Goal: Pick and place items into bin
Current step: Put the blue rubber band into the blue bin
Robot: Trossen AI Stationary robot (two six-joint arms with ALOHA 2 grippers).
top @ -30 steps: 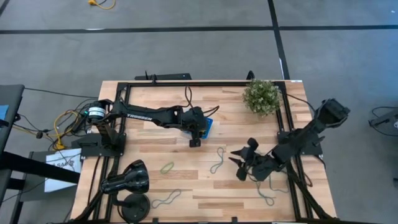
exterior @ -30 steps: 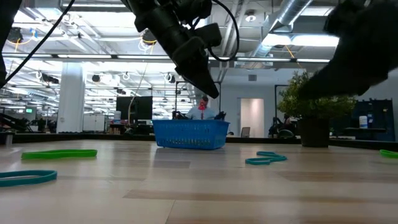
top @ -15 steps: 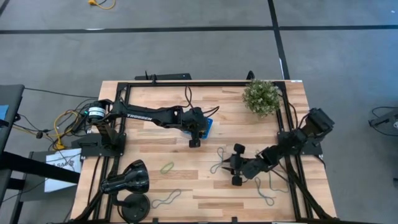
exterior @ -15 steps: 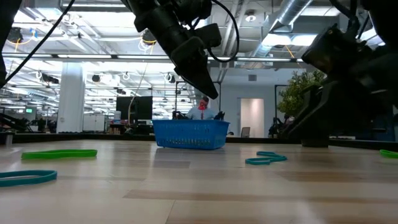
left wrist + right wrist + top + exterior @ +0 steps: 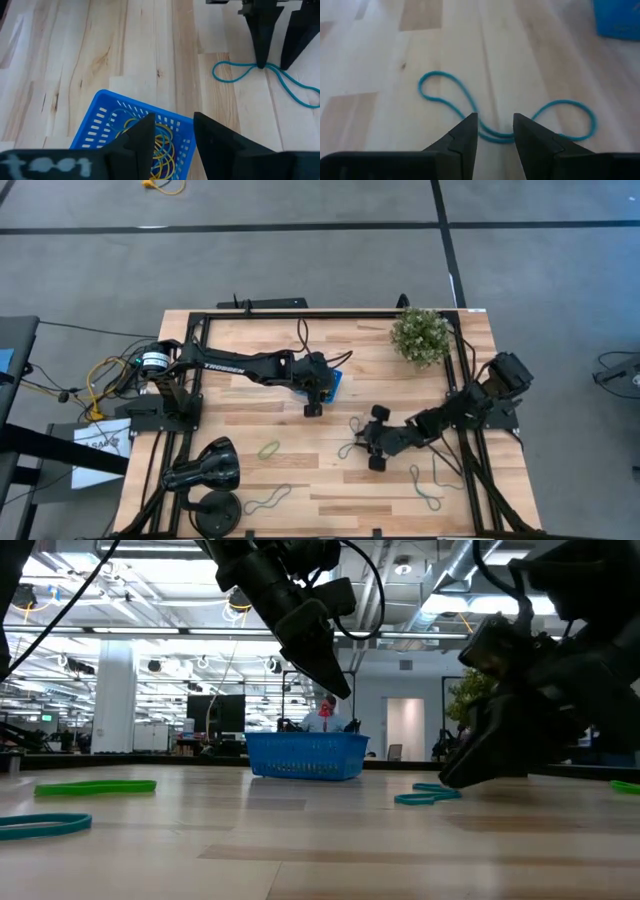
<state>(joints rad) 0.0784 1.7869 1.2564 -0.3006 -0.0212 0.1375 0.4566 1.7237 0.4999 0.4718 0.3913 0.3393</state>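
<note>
Right hand (image 5: pixel 493 131) has come down from above, fingers parted, straddling teal loop (image 5: pixel 505 120) waist, probably not yet gripping. Left hand (image 5: pixel 172 131) part-open, hovers over bin (image 5: pixel 95 131) of loops; not moving.

"trossen" on left arm (image 5: pixel 235 366), paper label by table unreadable, prob. "sa.."

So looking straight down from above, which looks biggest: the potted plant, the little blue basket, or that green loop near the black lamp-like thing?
High view, largest to smallest:
1. Potted plant, clearly the biggest.
2. Blue basket, though the left arm's pincer hides most of it, so its true extent is unsure.
3. Green loop, smallest and very thin.
</note>
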